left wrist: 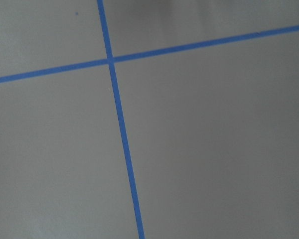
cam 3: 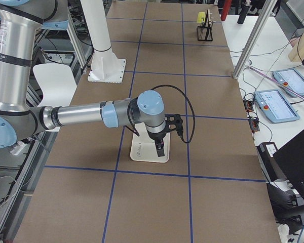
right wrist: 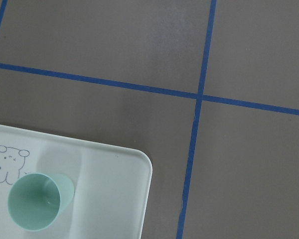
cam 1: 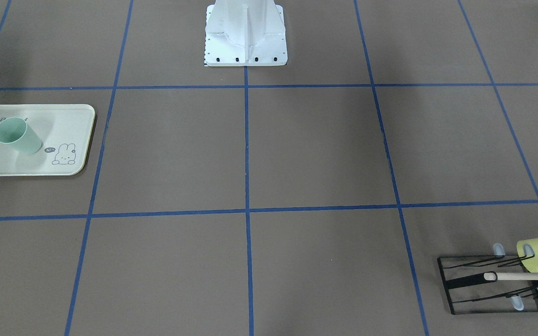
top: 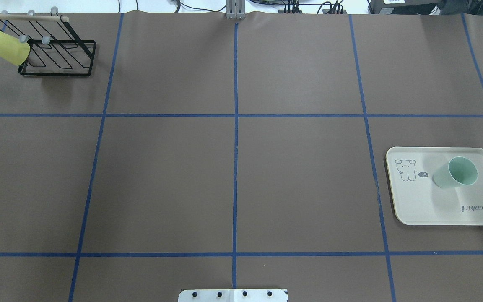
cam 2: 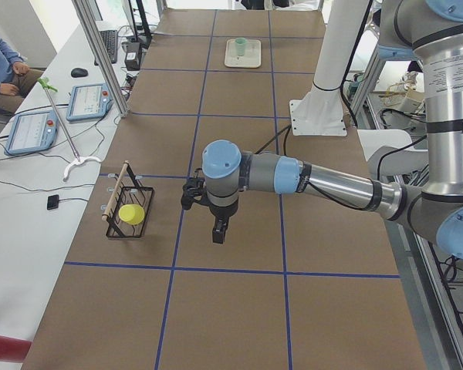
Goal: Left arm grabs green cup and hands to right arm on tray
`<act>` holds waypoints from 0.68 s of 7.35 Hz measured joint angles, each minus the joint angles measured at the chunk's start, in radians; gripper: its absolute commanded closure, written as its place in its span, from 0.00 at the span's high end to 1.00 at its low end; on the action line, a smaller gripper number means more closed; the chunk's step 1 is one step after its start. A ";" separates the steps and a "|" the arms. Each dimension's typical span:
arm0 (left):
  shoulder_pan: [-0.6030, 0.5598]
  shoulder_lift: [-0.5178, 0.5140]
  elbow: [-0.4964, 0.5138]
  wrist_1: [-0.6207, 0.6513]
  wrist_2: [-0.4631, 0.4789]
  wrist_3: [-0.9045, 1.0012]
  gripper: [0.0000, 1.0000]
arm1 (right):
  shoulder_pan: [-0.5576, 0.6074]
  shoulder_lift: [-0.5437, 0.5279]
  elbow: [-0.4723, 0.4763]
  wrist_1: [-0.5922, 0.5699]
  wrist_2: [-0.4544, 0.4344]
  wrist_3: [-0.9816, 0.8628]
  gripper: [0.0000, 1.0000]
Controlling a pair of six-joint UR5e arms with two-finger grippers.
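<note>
Overhead and front cameras oppose, sharing the tray (top: 430, 205); wrist cameras look down, perhaps nearer.
</note>
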 measured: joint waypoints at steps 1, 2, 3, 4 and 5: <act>-0.001 -0.031 0.035 -0.001 0.001 -0.004 1.00 | -0.008 0.013 0.001 -0.020 -0.006 0.007 1.00; -0.003 -0.043 0.047 -0.001 0.001 -0.007 1.00 | -0.011 0.027 -0.001 -0.038 -0.017 0.010 1.00; -0.004 -0.044 0.052 -0.001 0.003 -0.007 1.00 | -0.012 0.036 -0.001 -0.048 -0.025 0.011 1.00; -0.004 -0.043 0.056 -0.001 0.003 -0.005 1.00 | -0.012 0.044 0.000 -0.052 -0.027 0.011 1.00; -0.005 -0.042 0.059 -0.002 0.004 -0.003 1.00 | -0.012 0.054 0.002 -0.054 -0.028 0.012 1.00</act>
